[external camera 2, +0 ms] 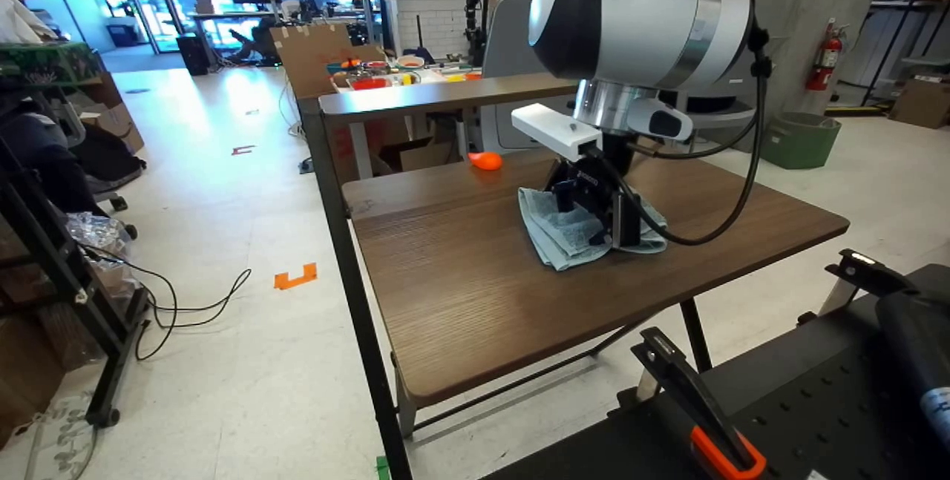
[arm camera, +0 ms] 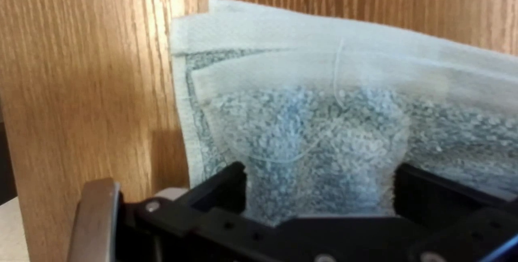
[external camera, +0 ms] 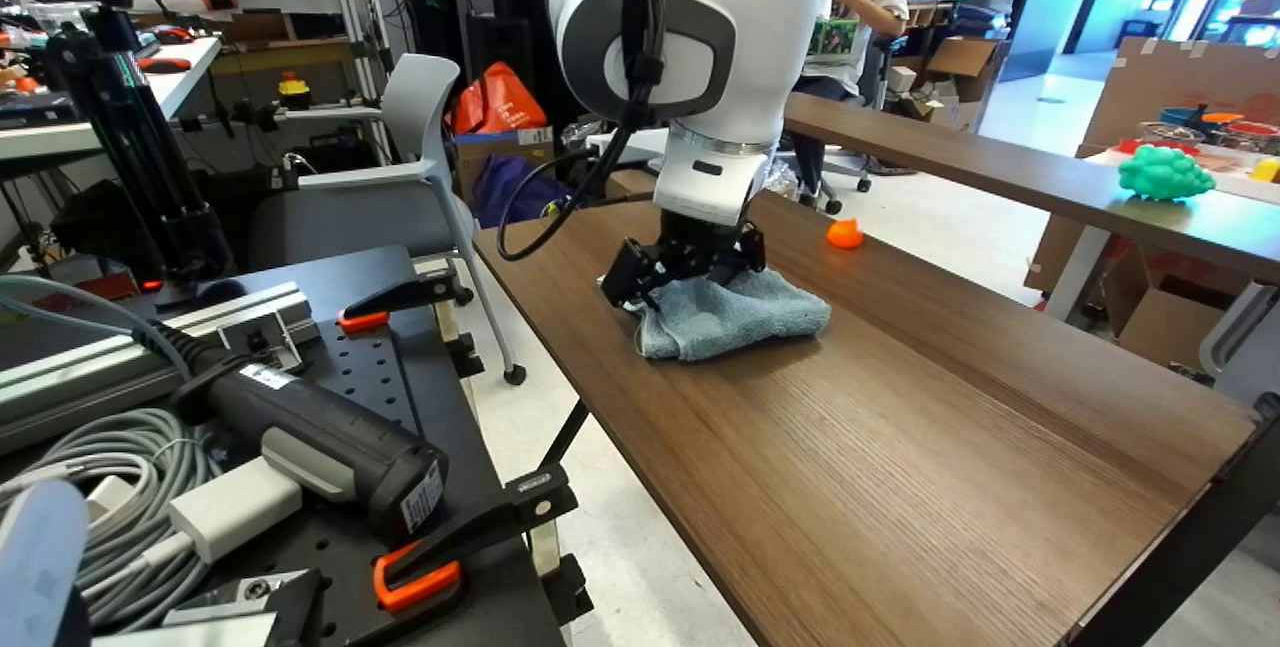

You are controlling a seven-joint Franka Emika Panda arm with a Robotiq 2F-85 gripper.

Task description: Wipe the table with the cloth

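Note:
The cloth point(external camera: 735, 319), soft and light blue-grey, lies folded and rumpled on the dark brown table point(external camera: 900, 447). Both exterior views show it beneath the arm, towards one end of the tabletop point(external camera 2: 475, 287). In the wrist view my gripper point(arm camera: 319, 167) points down at the cloth point(arm camera: 323, 132), its black fingers well apart. A thick bunch of fabric fills the whole gap from pad to pad and bulges beyond the tips, but the gripper is open around it. Flat folded hems spread out ahead on the wood. The fingertips' undersides are hidden in the fabric.
A small orange object point(external camera: 844, 234) sits on the table near its far long edge. Beyond that edge runs a raised brown shelf point(external camera: 1000, 162) bearing a green bumpy object point(external camera: 1165, 173). A black bench point(external camera: 480, 587) with clamps stands alongside. A black post point(external camera 2: 334, 242) rises at one table end.

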